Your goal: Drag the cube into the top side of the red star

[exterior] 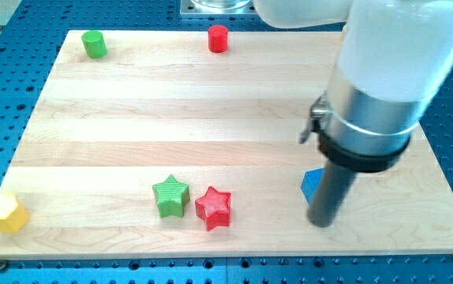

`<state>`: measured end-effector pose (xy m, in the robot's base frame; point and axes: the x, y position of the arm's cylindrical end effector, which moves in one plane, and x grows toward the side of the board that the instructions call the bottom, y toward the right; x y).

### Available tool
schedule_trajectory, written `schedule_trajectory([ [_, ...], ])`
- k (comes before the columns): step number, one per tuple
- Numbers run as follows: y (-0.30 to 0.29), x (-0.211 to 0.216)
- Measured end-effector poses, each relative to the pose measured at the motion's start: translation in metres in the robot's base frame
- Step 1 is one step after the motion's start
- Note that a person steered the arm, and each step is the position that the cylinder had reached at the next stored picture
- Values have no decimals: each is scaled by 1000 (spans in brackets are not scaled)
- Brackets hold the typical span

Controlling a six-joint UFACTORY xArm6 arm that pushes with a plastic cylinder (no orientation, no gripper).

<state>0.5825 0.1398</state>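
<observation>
A blue cube (312, 184) lies at the view's lower right, mostly hidden behind the dark rod. My tip (320, 223) rests on the board just below and right of the cube, touching or nearly touching it. The red star (213, 207) lies well to the cube's left, near the view's bottom centre. A green star (170, 196) sits right beside the red star on its left.
A yellow block (6, 211) sits at the board's lower-left corner, partly over the edge. A green cylinder (94, 43) stands at the top left and a red cylinder (218, 39) at the top centre. The arm's white and grey body (384, 87) covers the upper right.
</observation>
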Motion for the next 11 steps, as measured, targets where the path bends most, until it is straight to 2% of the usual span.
schedule_trajectory([
  [1, 29, -24],
  [3, -68, -24],
  [4, -33, -39],
  [5, -79, -31],
  [6, -96, -33],
  [7, -73, -23],
  [8, -44, -59],
  [10, -135, -49],
  [11, -88, -49],
])
